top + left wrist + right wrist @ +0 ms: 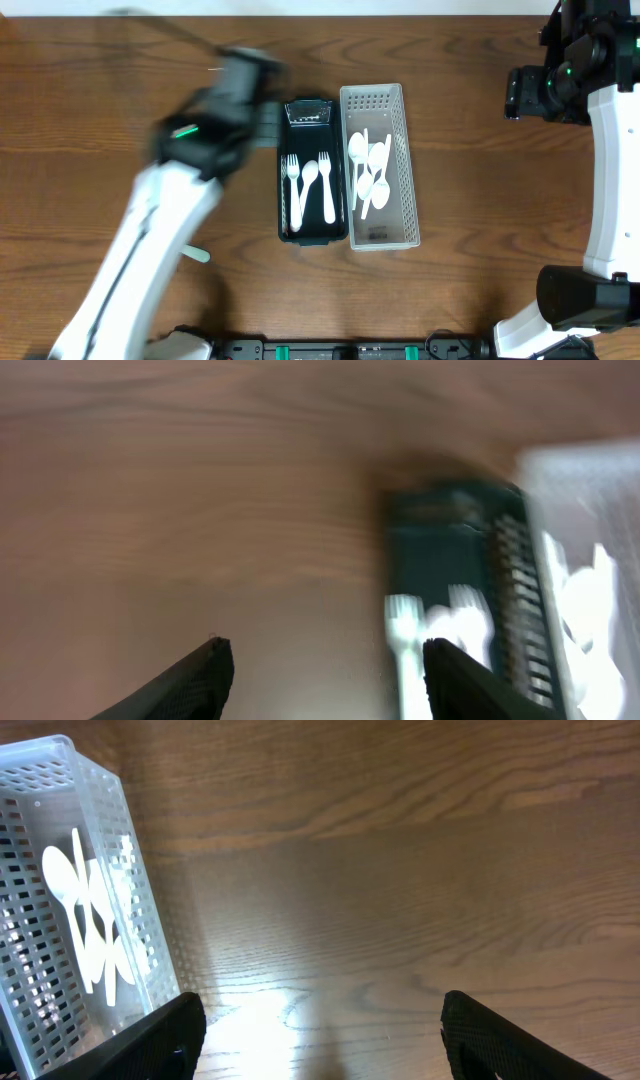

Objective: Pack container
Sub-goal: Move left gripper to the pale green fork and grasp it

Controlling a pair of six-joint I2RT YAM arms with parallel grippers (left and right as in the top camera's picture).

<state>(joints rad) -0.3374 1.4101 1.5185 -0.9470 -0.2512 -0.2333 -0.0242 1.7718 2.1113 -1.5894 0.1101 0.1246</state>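
Observation:
A black container (283, 205) lies at the table's centre with white forks (293, 178) and other white cutlery inside. Right beside it stands a white perforated basket (409, 200) holding several white spoons (368, 170). My left gripper (262, 72) is blurred, above the table just left of the container's far end. In the left wrist view the left gripper (325, 660) is open with nothing between its fingers; the container (450, 525) and a fork (402, 632) lie to its right. My right gripper (320, 1020) stands open over bare wood, with the basket (30, 780) to its left.
My right arm (545, 90) hangs at the far right, well away from the basket. A small pale object (197, 254) lies on the table beside the left arm. A black rail (350, 350) runs along the front edge.

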